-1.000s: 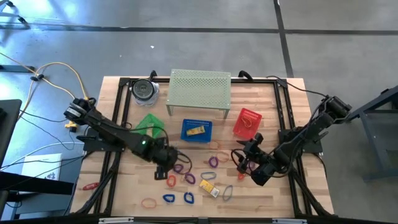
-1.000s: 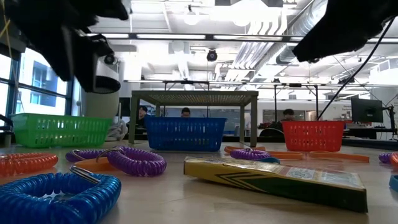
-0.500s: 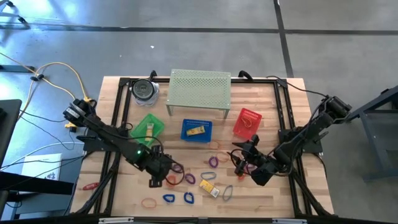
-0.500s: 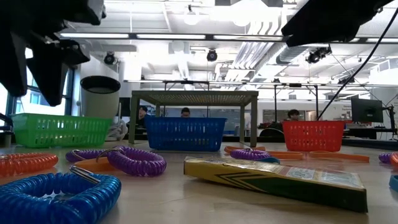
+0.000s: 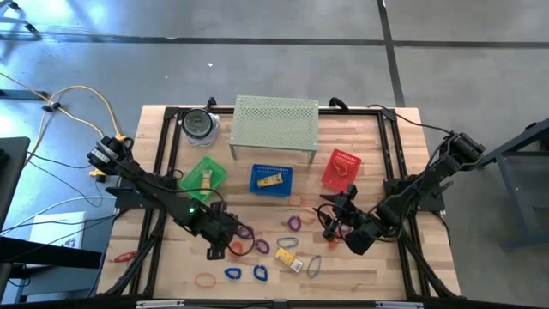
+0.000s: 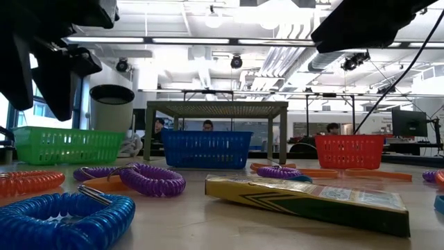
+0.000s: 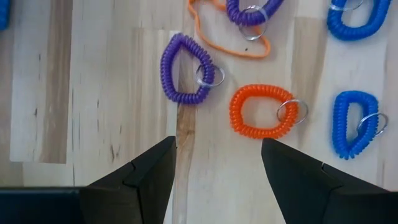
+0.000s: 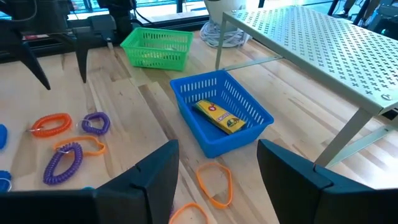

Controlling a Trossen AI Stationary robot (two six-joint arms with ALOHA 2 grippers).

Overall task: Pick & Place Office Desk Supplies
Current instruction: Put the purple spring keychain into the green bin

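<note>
Coiled loops, flat bands and a small yellow box lie scattered on the near half of the wooden table. My left gripper (image 5: 220, 244) (image 7: 217, 146) hangs open above a purple coil (image 7: 185, 68) and an orange coil (image 7: 261, 112) (image 5: 236, 250), touching neither. Two blue coils (image 7: 351, 124) lie beside them. My right gripper (image 5: 333, 225) (image 8: 217, 149) is open above the table's right middle, near an orange band (image 8: 214, 183), and faces the blue basket (image 8: 221, 118). A yellow box (image 6: 312, 194) lies flat in the low view.
A green basket (image 5: 206, 176), the blue basket (image 5: 272, 179) holding a yellow box, and a red basket (image 5: 340, 169) stand in a row mid-table. Behind them are a perforated metal shelf (image 5: 274, 129) and a round container (image 5: 199, 124). A red band (image 5: 123, 256) lies on the table near its left edge.
My left gripper has drawn back from beside the green basket toward the table's near edge and now hovers over the coils; its arm no longer covers the basket. My right gripper has shifted slightly toward the left.
</note>
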